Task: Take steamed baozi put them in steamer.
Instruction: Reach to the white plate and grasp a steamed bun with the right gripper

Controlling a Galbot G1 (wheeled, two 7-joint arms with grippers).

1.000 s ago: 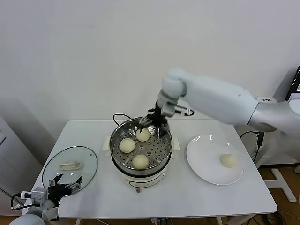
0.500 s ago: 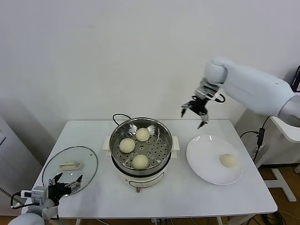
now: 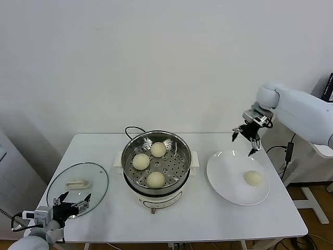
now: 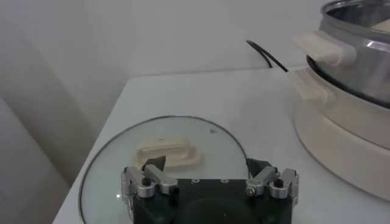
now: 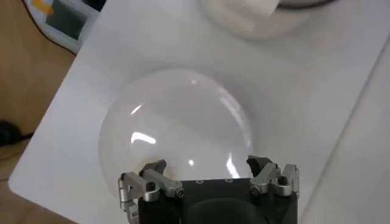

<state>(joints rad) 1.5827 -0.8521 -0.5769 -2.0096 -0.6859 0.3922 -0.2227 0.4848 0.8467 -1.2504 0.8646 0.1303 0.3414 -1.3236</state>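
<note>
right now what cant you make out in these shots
- Last baozi: seen clearly on the plate in the head view only; in the right wrist view it is mostly hidden behind the gripper's left finger.
- Steamer interior: cut off by the left wrist view's edge; its buns show only from the head.
- Steamer base controls: too small in the head view.
- Right gripper: open, but its exact height above the plate cannot be judged.
</note>
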